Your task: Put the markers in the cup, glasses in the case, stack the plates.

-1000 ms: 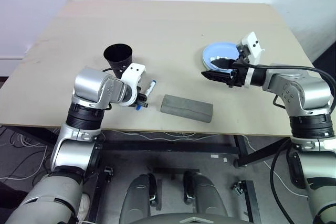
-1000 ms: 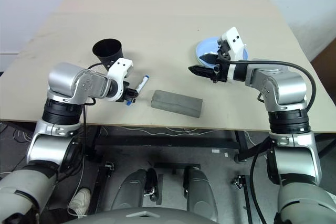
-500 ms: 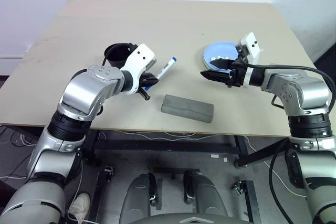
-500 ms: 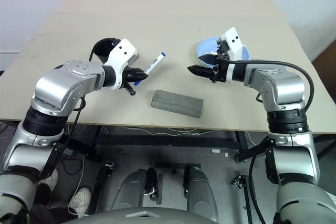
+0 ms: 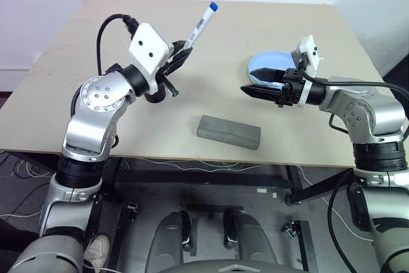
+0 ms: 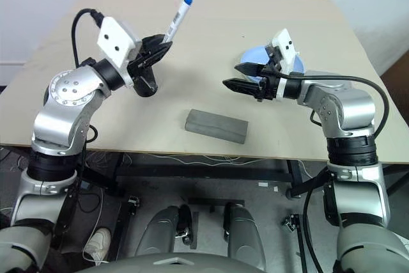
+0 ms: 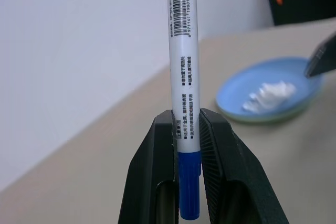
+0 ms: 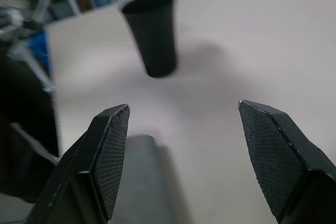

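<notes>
- Left gripper (image 5: pixel 181 55): clamped on the blue-capped marker (image 5: pixel 199 27), raised clear of the table (image 5: pixel 57 87) and tilted up and away. The grip sits near the lower blue end; the white barrel stands above the fingers (image 7: pixel 157 145).
- Cup (image 8: pixel 151 32): stands upright on the table just beyond the left gripper. From the head views it is mostly hidden behind that arm. Marker not yet in the cup; whether the black-capped marker is already inside cannot be told.
- Case (image 5: pixel 228 132): lies closed on the table, right of the cup and nearer the front edge. I judge the glasses step done, since no glasses lie loose, though the contents cannot be checked.
- Right gripper (image 5: pixel 261 90): fingers spread wide, nothing between them, hanging above the table right of the case and pointing back toward the cup.
- Plates (image 5: pixel 271 66): light blue dish on top, well right of the cup; a pale rim beneath suggests the stack is made. Judgement only.
- Differences between views: the left wrist view shows crumpled white tissue (image 7: pixel 270 94) lying in the blue plate and the marker's barcode; the right wrist view gives the cup whole, with the case in the foreground.
</notes>
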